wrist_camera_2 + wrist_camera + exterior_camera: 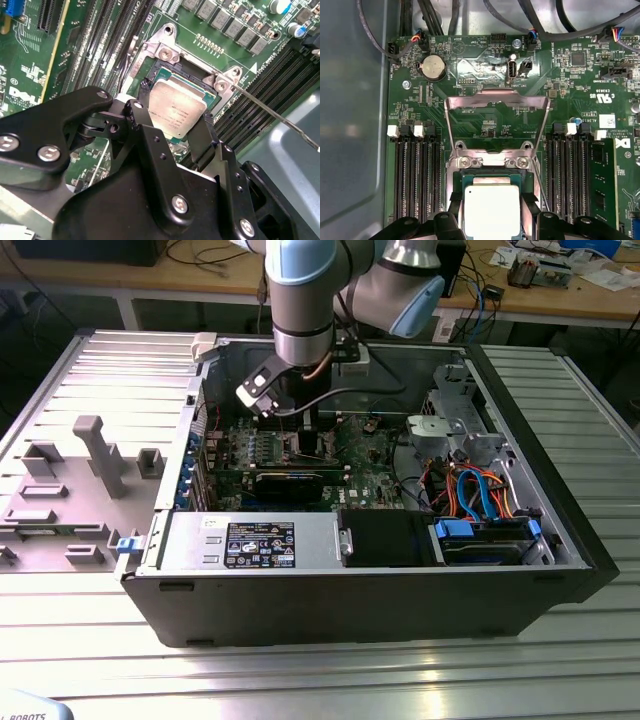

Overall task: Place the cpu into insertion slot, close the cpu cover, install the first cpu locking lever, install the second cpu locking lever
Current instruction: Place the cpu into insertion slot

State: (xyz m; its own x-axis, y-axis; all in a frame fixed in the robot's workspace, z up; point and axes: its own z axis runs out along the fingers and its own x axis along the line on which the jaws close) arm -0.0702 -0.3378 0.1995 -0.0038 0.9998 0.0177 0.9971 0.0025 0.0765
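The cpu (176,111) (492,210), a flat square chip with a dull silver top, sits between my gripper's two black fingers, low over the insertion slot (167,50) (492,162). My gripper (175,107) (492,206) (298,428) is shut on the chip's two opposite edges. Whether the chip rests fully in the socket I cannot tell. The cpu cover (497,100), a thin silver frame, stands swung up and open behind the socket. A thin wire locking lever (275,112) (540,185) runs free along one side of the socket.
The arm reaches down into an open black computer case (400,590). Black memory slots (415,175) (567,170) flank the socket on both sides. Cables (470,490) and a drive bay lie toward the exterior view's right. A grey fixture tray (80,480) sits outside at the exterior view's left.
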